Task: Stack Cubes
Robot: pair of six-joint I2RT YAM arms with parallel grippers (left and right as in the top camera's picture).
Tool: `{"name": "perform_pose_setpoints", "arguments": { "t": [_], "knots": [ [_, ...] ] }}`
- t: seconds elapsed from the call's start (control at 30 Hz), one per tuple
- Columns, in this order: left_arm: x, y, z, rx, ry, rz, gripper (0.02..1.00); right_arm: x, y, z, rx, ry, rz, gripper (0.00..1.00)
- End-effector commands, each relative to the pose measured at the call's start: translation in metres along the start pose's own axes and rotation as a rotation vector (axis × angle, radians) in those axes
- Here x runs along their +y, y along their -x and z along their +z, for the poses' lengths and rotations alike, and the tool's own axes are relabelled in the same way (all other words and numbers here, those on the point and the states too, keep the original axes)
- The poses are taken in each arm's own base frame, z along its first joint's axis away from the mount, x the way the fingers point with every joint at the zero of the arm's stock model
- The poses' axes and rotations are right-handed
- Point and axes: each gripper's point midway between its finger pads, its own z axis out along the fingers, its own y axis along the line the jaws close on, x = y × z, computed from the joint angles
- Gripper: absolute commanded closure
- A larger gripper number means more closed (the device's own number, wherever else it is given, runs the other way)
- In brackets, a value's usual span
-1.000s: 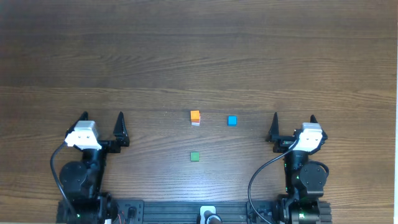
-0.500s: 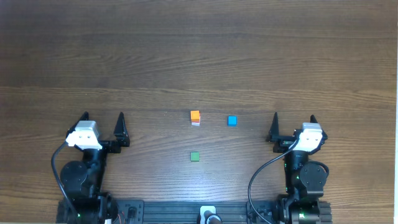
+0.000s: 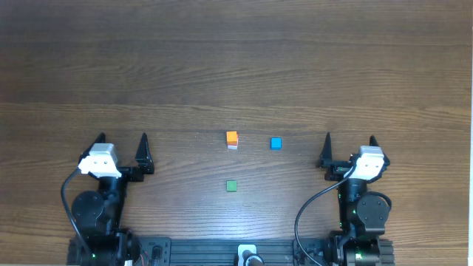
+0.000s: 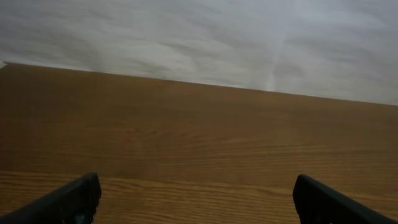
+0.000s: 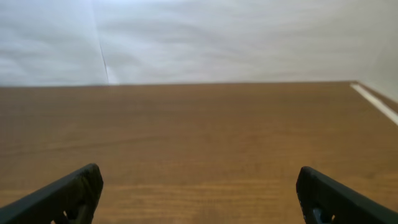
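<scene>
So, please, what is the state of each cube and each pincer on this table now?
Small orange cube: stacked on what looks like a small white cube.
Small blue cube: alone on the brown wooden table, unstacked.
Small green cube: alone on the table, unstacked.
Left pincer: open, empty.
Right pincer: open, empty.

Only four small obstacles are found, grouped at the middle of the table (image 3: pixel 236 59): an orange cube (image 3: pixel 232 137) on top of another cube, a blue cube (image 3: pixel 276 143) near it, and a green cube (image 3: pixel 231 186) toward the near edge. Open wood is offered toward the far edge and both sides.
</scene>
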Motion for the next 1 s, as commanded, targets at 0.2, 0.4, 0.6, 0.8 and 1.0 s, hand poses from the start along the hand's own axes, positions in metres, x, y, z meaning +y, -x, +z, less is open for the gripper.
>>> {"name": "perform_pose_setpoints", "arguments": {
  "t": [0.2, 0.4, 0.6, 0.8, 1.0],
  "knots": [
    [-0.003, -0.001, 0.0, -0.005, -0.018, 0.016, 0.02, 0.037, 0.009, -0.005, -0.023, 0.221, 0.045, 0.007],
    [-0.003, -0.001, 0.0, -0.005, -0.018, 0.016, 0.02, 0.082, 0.055, -0.032, -0.06, 0.512, 0.118, 0.007],
    [-0.003, -0.001, 0.0, -0.005, -0.018, 0.016, 0.018, 0.087, 0.103, -0.048, 0.055, 0.543, 0.142, 0.007],
    [-0.003, -0.001, 0.0, -0.005, -0.018, 0.016, 0.02, 0.09, 0.142, -0.049, 0.232, 0.547, 0.182, 0.007],
    [-0.003, -0.001, 0.0, -0.005, -0.018, 0.016, 0.018, 0.091, 0.145, -0.03, 0.481, 0.521, 0.237, 0.007]
  ]
}}
